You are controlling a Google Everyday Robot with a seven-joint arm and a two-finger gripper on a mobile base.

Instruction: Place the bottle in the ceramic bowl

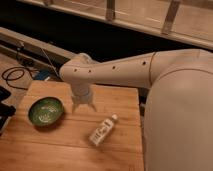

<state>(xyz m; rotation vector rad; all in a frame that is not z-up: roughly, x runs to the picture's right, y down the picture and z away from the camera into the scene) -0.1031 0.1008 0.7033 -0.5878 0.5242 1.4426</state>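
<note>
Camera view from above, down onto a wooden desk (60,150) of pale planks. On the desk's left part, the ceramic bowl (45,111): round, shallow, upright, glossy green inside with pale speckles, dark along the rim. To the right of it and a little nearer the camera, the bottle (103,131): small, white, lying on its side flat on the wood, cap toward the upper right, base toward the lower left, pale label with dark print facing up. Bottle and bowl well apart, bare wood between them; bottle outside the bowl, touched by nothing.

Reaching in from the right, a thick white arm (170,95), filling much of the right side and narrowing toward a rounded wrist joint over the desk's far half. Below that joint, the gripper (84,107), pointing straight down, hanging over the desk between bowl and bottle, farther back than both, nearer the bowl's right edge than the bottle's cap. Gripper open: two tips spread, wood visible between them, holding nothing. Whether touching the wood or above it, impossible to tell.

Beyond the desk's far left corner, dark cables (14,75) looped on the floor. At the left edge, part of a dark object (4,114), not identifiable. Along the top, a pale ledge (150,17) with upright posts, a dark band beneath it.
</note>
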